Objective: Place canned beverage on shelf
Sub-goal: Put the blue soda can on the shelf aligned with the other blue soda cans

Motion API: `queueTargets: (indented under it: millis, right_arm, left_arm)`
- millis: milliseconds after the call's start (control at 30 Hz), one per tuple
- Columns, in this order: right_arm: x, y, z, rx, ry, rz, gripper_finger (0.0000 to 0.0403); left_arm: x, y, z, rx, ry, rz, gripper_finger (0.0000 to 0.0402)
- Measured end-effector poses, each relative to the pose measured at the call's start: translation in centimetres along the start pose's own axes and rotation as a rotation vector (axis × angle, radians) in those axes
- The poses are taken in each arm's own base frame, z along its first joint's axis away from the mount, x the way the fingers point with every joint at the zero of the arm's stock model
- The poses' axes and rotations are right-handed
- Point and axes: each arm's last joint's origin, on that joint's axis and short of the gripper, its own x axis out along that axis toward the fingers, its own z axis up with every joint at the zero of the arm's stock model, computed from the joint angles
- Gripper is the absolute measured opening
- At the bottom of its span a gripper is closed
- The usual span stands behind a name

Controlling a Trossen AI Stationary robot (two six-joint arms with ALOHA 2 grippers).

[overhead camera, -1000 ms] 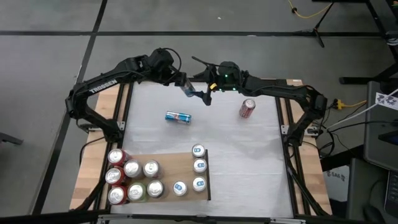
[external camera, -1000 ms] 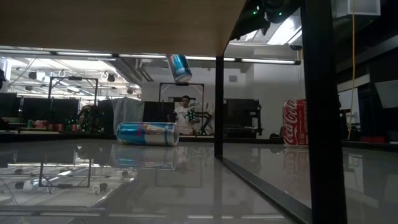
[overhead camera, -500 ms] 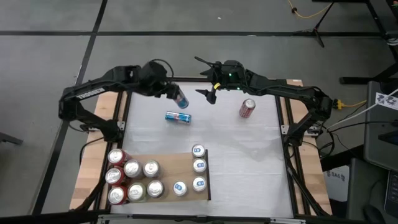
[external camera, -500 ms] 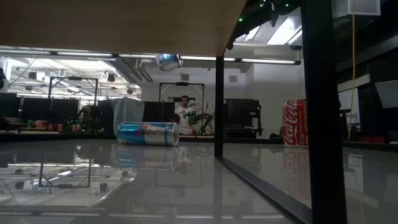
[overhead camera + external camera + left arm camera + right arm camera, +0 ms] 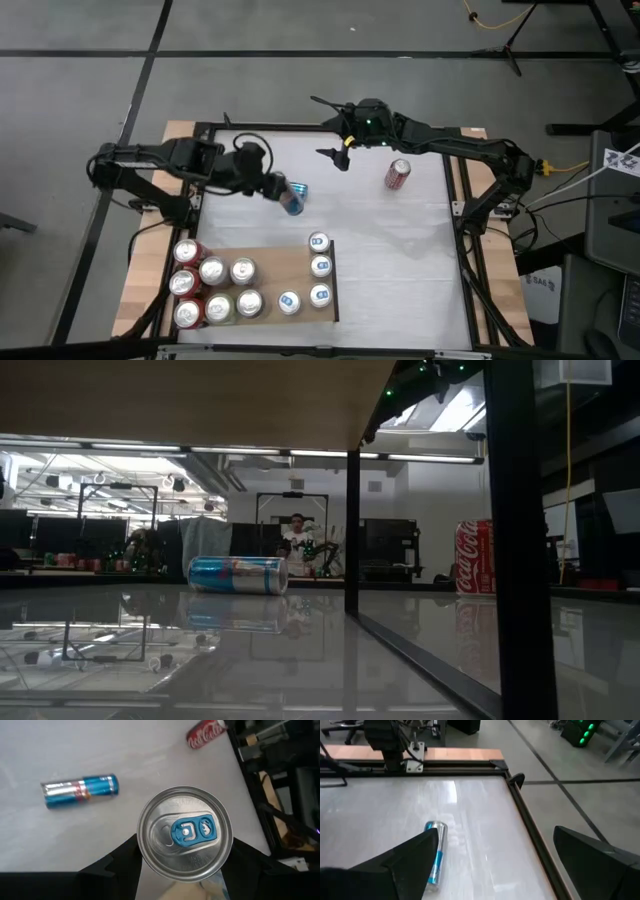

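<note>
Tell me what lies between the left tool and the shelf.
Nothing: in the high view, only bare white table separates the left tool, shut on a blue can, from the shelf.

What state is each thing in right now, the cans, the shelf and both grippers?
Left gripper: shut on the held blue can, above the table.
Held blue can: lifted, unopened, tab end toward the wrist camera.
Second blue can: lying on its side on the table.
Red can: standing upright on the table, untouched.
Right gripper: open, empty.
Shelf: partly filled.
Shelf cans: standing upright.
</note>
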Motion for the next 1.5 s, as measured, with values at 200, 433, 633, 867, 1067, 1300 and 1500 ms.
queueTargets:
  millis: [200,433,633,867,1067,1300,1500]
  right_arm:
    - [0.0,0.1,-0.4,0.008,0.044,0.010,0.0385]
    - [0.0,0.1,-0.5,0.009,0.049,0.011,0.0385]
    - [0.0,0.1,-0.5,0.010,0.049,0.011,0.0385]
    - [0.0,0.1,-0.5,0.009,0.049,0.013,0.0385]
    - [0.0,0.2,-0.5,0.011,0.041,0.047,0.0385]
    - [0.0,0.7,-0.3,0.014,0.006,0.198,0.0385]
    - [0.0,0.8,-0.3,0.015,-0.003,0.244,0.0385]
  left_arm:
    - [-0.9,-0.8,-2.7,0.019,0.050,-0.041,0.0207]
    - [-1.5,-1.4,-4.7,0.039,0.072,-0.073,0.0207]
    - [-1.3,-1.9,-6.2,0.045,0.111,-0.078,0.0207]
    - [-0.5,-2.6,-7.8,0.098,0.137,-0.063,0.0207]
    - [-0.1,-3.0,-9.1,0.167,0.143,-0.061,0.0207]
    - [0.1,-3.3,-10.0,0.265,0.086,-0.062,0.0207]
    - [0.3,-3.4,-10.6,0.340,0.098,-0.061,0.0207]
